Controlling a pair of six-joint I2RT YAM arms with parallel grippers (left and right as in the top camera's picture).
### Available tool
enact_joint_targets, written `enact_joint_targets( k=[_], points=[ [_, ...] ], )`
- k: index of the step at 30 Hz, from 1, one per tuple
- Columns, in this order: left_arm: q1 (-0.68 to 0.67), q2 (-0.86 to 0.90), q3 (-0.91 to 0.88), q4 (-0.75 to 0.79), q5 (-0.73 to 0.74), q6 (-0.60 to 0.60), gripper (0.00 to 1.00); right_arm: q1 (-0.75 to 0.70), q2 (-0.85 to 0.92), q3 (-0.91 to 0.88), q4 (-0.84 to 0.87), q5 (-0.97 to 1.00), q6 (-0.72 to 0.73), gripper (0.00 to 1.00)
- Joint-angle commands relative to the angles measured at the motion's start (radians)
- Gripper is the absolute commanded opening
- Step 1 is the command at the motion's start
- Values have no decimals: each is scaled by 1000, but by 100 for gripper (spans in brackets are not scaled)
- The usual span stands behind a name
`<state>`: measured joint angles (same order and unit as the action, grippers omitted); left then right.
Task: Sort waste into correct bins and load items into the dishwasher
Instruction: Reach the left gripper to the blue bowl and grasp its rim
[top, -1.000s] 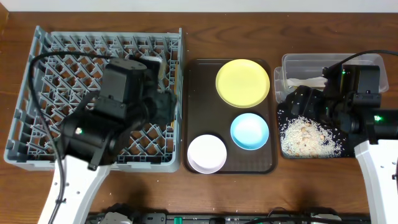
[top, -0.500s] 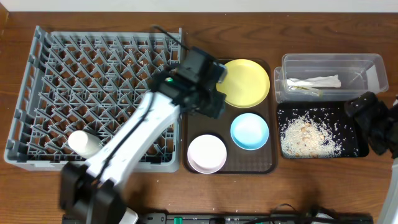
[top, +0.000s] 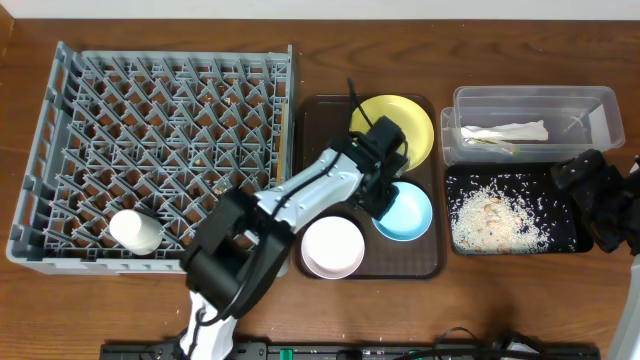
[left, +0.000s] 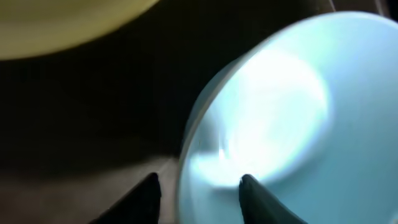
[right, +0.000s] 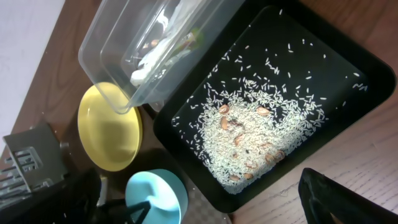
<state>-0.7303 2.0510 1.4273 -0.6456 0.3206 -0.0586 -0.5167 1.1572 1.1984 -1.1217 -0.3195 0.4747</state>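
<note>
Light blue bowl (top: 405, 215) sits on the right half of the dark brown serving tray (top: 312, 150), on the robot's side of the round yellow plate (top: 408, 118) and just beside a small white dish (top: 333, 247), with the left arm (top: 300, 200) stretched across the tray to it. Left claw (top: 384, 192) is at the bowl's upper-left edge. The left wrist view shows its fingertips (left: 254, 198) spread apart with the bowl's rim between them, one tip inside the bowl and one outside, neither clearly pressed against it. To the left, the grey dish rack (top: 150, 130) holds one white cup-like dish (top: 135, 230) near its front-left corner. To the right of the serving tray, the clear plastic tub (top: 590, 105) contains a crumpled white tissue (top: 505, 130), and the black tray (top: 565, 238) next to it carries a heap of rice-like scraps (top: 490, 220). The right claw (top: 600, 195) hangs over the black tray's right end at the edge of the wooden surface (top: 500, 300); its fingers are wide apart.
</note>
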Motion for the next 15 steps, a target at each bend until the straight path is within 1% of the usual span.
enact_joint_targets(
  k=[1, 2, 3, 7, 9, 11, 12, 13, 15],
  points=[
    [5, 39, -8, 12, 8, -19, 23, -4, -7, -2, -1, -10, 7, 99],
    [5, 41, -8, 16, 8, -22, 14, -4, -7, -2, -1, -10, 7, 99],
    [5, 41, -8, 18, 7, -24, 8, -4, -7, -2, -1, -10, 7, 99],
    [7, 9, 5, 0, 2, -25, 8, -4, -7, -2, -1, -10, 7, 99],
    [11, -29, 27, -36, -34, -26, 7, -4, -7, -2, -1, -10, 7, 99],
    [19, -92, 52, -80, -110, -32, 7, -4, -7, -2, -1, -10, 7, 99],
    [27, -145, 65, -113, -180, -32, 8, -4, -7, -2, -1, -10, 7, 99],
    [31, -169, 68, -127, -219, -32, 7, -4, -7, -2, -1, -10, 7, 99],
    [47, -246, 73, -174, -364, -32, 7, -4, -7, -2, -1, -10, 7, 99]
  ],
)
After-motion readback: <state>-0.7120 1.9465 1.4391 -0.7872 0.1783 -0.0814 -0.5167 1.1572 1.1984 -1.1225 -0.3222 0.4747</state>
